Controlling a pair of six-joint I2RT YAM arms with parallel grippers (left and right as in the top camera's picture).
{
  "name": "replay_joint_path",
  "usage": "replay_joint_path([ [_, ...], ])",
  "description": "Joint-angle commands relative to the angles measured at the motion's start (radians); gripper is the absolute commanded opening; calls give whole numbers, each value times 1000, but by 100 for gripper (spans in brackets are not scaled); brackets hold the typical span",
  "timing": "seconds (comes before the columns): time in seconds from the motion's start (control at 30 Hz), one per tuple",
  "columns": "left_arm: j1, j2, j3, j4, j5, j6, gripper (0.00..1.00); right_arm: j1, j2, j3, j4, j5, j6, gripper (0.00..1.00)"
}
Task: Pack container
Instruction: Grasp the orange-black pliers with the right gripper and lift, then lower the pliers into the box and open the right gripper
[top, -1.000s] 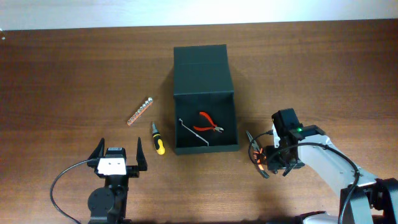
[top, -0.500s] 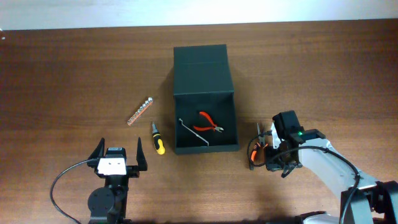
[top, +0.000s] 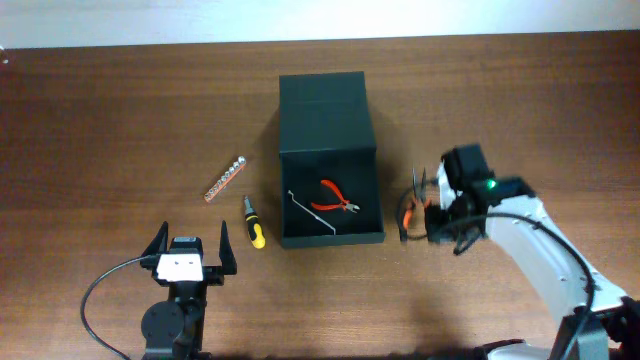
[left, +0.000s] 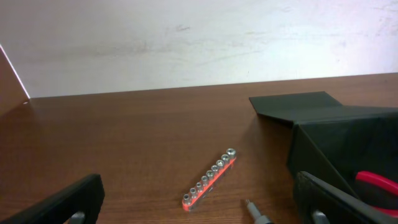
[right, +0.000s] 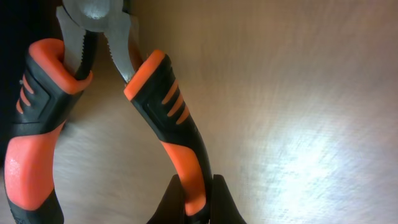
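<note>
The container (top: 330, 130), a dark box with its flap lid laid open toward the far side, sits mid-table and also shows at the right of the left wrist view (left: 348, 134). Inside lie red-handled pliers (top: 335, 197) and a thin metal pick (top: 312, 213). My right gripper (top: 422, 222) hovers just right of the box, shut on one handle of orange-and-black pliers (top: 410, 208). In the right wrist view the gripper (right: 196, 202) pinches that handle, and the pliers (right: 165, 106) hang above the table. My left gripper (top: 190, 250) stands open and holds nothing near the front edge.
A red strip of sockets (top: 225, 178) and a yellow-and-black screwdriver (top: 254, 222) lie left of the box. Both show ahead of the left gripper (left: 199, 214), the socket strip (left: 211, 177) and the screwdriver tip (left: 255, 210). A pale wall stands behind the table.
My right gripper has shut on the orange-and-black pliers and carried them up off the table, toward the far side beside the box. The left arm has not moved.
</note>
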Motion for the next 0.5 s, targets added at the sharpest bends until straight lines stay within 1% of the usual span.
replay_joint_path([
  [0.0,-3,-7,-5,0,8,-2,99,-2,-6,130,-21,-6,-35,4],
  [0.2,-3,-7,-5,0,8,-2,99,5,-6,269,-50,-30,-172,4],
  [0.33,-3,-7,-5,0,8,-2,99,43,-6,286,-5,-63,-311,4],
  [0.4,-3,-7,-5,0,8,-2,99,77,-3,286,27,-86,-391,4],
  [0.47,-3,-7,-5,0,8,-2,99,117,3,286,62,-85,-441,4],
])
